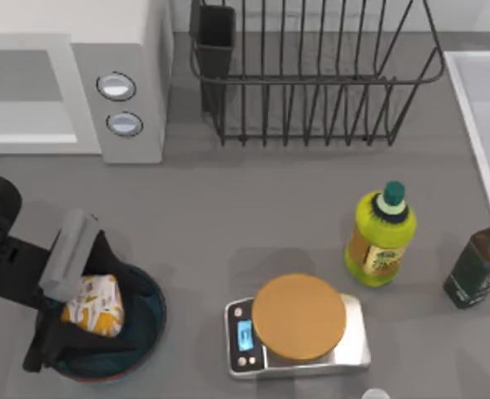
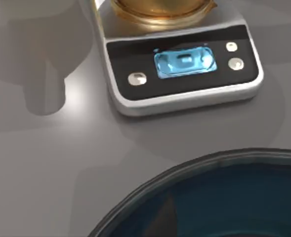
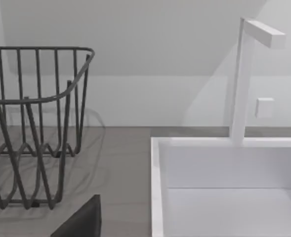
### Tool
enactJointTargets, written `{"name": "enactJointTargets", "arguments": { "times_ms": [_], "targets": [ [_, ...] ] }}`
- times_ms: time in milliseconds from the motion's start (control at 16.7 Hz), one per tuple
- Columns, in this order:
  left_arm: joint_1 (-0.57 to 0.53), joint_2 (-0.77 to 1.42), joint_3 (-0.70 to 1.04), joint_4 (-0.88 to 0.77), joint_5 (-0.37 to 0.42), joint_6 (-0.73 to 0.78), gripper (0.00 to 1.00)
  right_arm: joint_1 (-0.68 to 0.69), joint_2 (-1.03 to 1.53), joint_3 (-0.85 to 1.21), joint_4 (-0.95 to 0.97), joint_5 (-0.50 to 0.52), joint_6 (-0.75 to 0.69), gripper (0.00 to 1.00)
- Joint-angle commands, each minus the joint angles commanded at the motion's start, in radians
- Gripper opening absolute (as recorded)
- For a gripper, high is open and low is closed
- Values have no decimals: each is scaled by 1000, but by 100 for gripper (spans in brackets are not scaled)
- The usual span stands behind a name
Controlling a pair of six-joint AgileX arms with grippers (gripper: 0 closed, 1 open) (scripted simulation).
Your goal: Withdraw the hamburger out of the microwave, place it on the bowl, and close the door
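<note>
While the left claw (image 1: 91, 312) is hovering over the bowl (image 1: 149, 320) at the near left of the tabletop (image 1: 253, 208), the hamburger (image 1: 95, 305) is sitting right at its fingers above the bowl's blue inside; whether they are gripping it I cannot tell. Farther back, the microwave (image 1: 132, 75) is standing at the far left, and the scale (image 1: 299, 332) is lying just right of the bowl.
</note>
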Motion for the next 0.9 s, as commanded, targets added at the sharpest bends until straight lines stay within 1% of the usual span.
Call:
{"name": "enactJointTargets", "arguments": {
  "times_ms": [600, 660, 900],
  "targets": [
    [0, 0, 0, 0, 0, 0, 98, 0, 0, 0, 0, 0, 0, 100],
    [0, 0, 0, 0, 0, 0, 100, 0, 0, 0, 0, 0, 0, 100],
    [0, 0, 0, 0, 0, 0, 100, 0, 0, 0, 0, 0, 0, 100]
  ]
}}
